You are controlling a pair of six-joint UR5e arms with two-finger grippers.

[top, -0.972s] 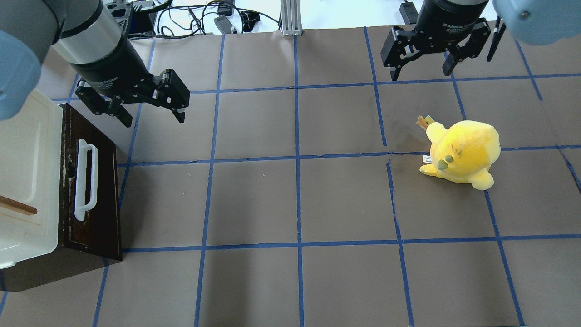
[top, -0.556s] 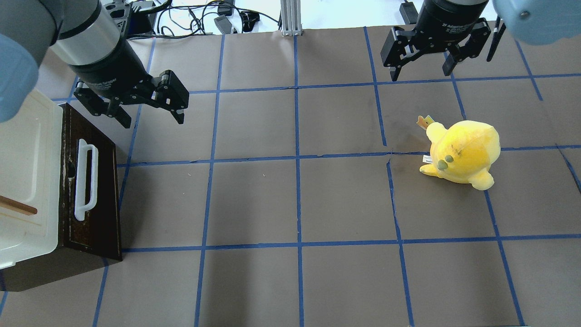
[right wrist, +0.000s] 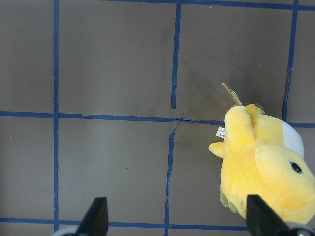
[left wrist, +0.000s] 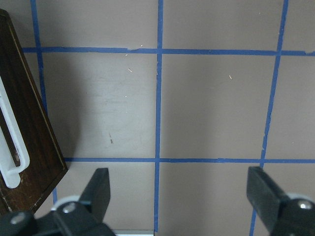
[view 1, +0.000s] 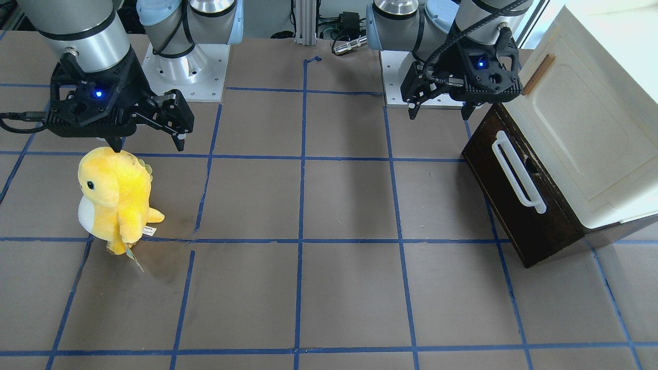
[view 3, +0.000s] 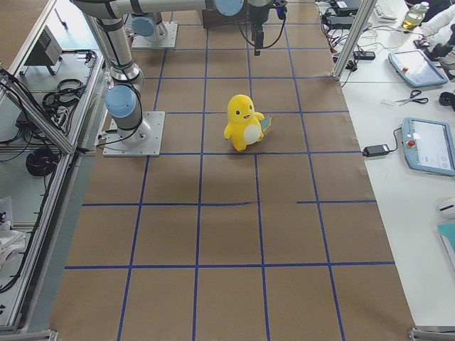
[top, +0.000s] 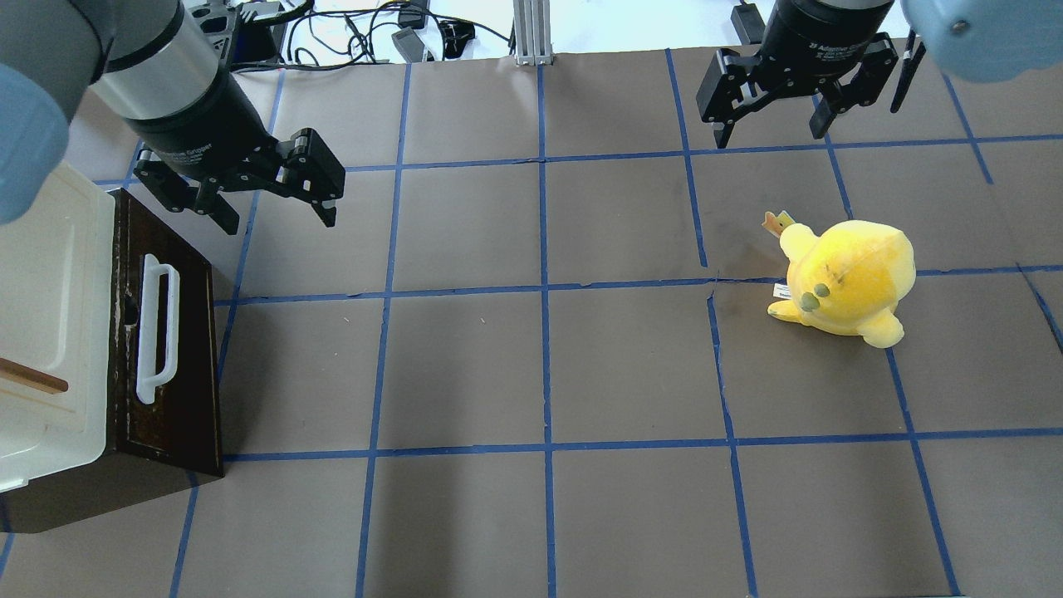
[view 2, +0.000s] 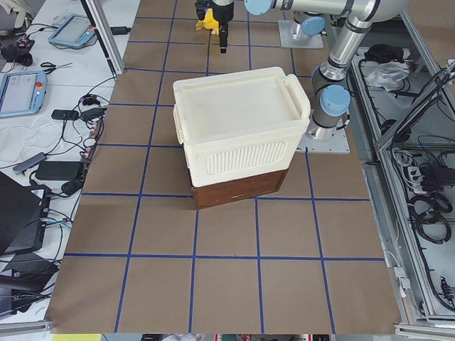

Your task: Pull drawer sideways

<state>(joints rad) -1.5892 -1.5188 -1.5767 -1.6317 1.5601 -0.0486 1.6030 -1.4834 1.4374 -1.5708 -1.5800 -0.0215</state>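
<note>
The drawer (top: 191, 365) has a dark brown front with a long white bar handle (top: 158, 328). It sits under a cream-white cabinet (top: 41, 316) at the table's left edge, and no inner tray shows. It also shows in the front view (view 1: 519, 226) and the left wrist view (left wrist: 29, 142). My left gripper (top: 278, 218) is open and empty. It hovers above the table, just beyond the drawer's far corner, apart from the handle (view 1: 518, 172). My right gripper (top: 770, 137) is open and empty at the far right.
A yellow plush toy (top: 847, 278) stands on the right half of the table, just in front of the right gripper (view 1: 149, 146). The brown table top (top: 531, 365) carries a blue tape grid. Cables lie beyond the far edge.
My left gripper has stayed where it was. The drawer, the plush and the right arm have not moved.
</note>
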